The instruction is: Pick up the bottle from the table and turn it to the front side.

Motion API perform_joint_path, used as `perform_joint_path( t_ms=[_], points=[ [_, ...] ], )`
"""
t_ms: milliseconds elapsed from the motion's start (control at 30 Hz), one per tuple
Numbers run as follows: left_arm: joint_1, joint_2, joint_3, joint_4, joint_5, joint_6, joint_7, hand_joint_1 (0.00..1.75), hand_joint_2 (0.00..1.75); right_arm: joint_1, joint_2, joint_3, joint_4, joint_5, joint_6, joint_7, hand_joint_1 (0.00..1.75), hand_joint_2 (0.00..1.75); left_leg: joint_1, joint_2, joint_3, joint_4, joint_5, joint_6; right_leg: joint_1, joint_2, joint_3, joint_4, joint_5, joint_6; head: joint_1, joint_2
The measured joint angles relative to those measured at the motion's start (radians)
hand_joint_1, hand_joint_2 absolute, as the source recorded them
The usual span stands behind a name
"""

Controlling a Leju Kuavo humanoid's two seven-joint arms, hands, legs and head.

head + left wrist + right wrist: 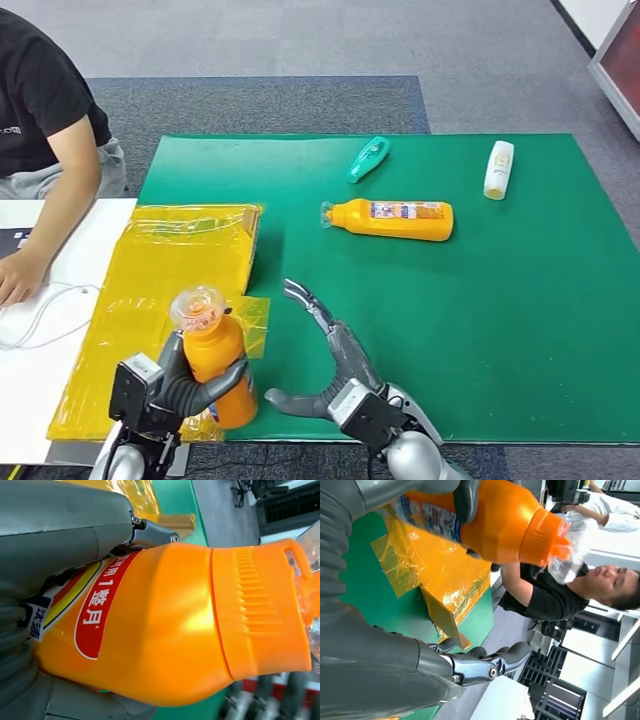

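Gripping the orange bottle (219, 365) upright at the mat's near-left edge, left hand (181, 385) wraps its body; right hand (332, 365) spread wide, holding nothing. Plastic looks stiff, glossy, likely slippery, moderately heavy; best held mid-body, below the shoulder.

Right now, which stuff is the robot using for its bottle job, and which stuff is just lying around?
Part of the job:
orange bottle, held upright
left hand, gripping it
right hand, open beside it

Just lying around:
second orange bottle
teal bottle
white bottle
yellow box
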Motion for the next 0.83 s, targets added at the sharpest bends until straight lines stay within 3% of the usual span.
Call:
perform_joint_path(
  t_ms=[100,200,500,667,833],
  points=[
    [0.002,0.026,0.011,0.0,-0.053,-0.009,0.023,1.75,1.75,0.005,0.0,-0.005,-0.001,0.003,0.001,0.0,0.0,1.75,0.0,0.0,0.0,0.0,0.0,0.0,0.0,0.0,0.0,0.0,0.0,0.0,0.0,0.0],
    [-0.003,0.083,0.013,-0.011,-0.216,-0.042,0.079,1.75,1.75,0.014,0.0,-0.012,-0.002,0.01,0.016,0.001,0.0,1.75,0.0,0.0,0.001,0.0,0.0,0.0,0.0,0.0,0.001,0.0,0.0,0.0,0.0,0.0],
    [-0.045,0.346,0.059,-0.057,-0.546,-0.189,0.146,1.75,1.75,0.05,0.0,-0.05,-0.016,0.027,0.086,0.006,0.0,1.75,0.003,0.002,0.014,-0.003,-0.003,-0.009,0.003,0.004,0.009,0.001,-0.001,-0.008,0.0,0.0],
    [-0.07,0.496,0.047,-0.031,-0.692,-0.21,0.162,1.75,1.75,0.056,0.001,-0.059,-0.016,0.027,0.11,0.012,0.0,1.75,0.006,0.002,0.01,-0.002,0.001,-0.013,0.007,0.004,0.004,0.002,0.001,-0.012,0.0,0.0],
    [-0.116,0.544,0.002,0.013,-0.753,-0.178,0.17,1.75,1.75,0.058,0.003,-0.061,-0.016,0.027,0.119,0.014,0.0,1.75,0.007,0.001,0.006,-0.002,0.003,-0.012,0.007,0.002,0.003,0.002,0.001,-0.011,0.0,0.0]
  ],
)
